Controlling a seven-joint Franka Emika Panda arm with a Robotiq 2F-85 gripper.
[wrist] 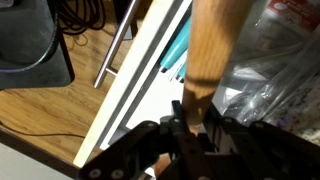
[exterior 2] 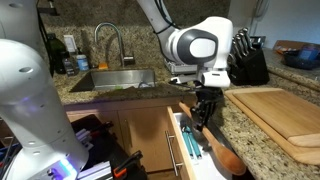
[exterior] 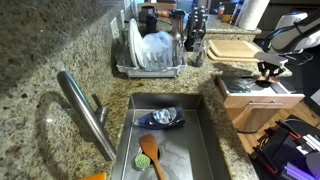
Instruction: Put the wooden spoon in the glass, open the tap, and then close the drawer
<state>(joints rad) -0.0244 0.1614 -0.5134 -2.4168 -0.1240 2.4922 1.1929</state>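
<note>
The wooden spoon (exterior: 149, 148) lies in the sink, next to a green utensil (exterior: 142, 159). A glassy vessel with something blue (exterior: 165, 117) lies behind it. The steel tap (exterior: 85, 112) slants over the sink's edge and also shows in an exterior view (exterior 2: 110, 40). The drawer (exterior: 262, 100) stands open in both exterior views (exterior 2: 181, 146); its pale inside shows in the wrist view (wrist: 140, 95). My gripper (exterior 2: 205, 114) reaches into it (exterior: 270, 72). Its jaws (wrist: 195, 112) are closed on the handle of a light-brown wooden utensil (wrist: 212, 50), whose broad end (exterior 2: 228, 158) points down the drawer.
A dish rack with plates (exterior: 150, 52) and a knife block (exterior 2: 246, 62) stand on the granite counter. A cutting board (exterior 2: 285, 115) lies beside the drawer. Teal items (wrist: 178, 52) and a crinkled plastic bag (wrist: 275, 70) lie in the drawer. A steel drawer handle (wrist: 118, 52) shows.
</note>
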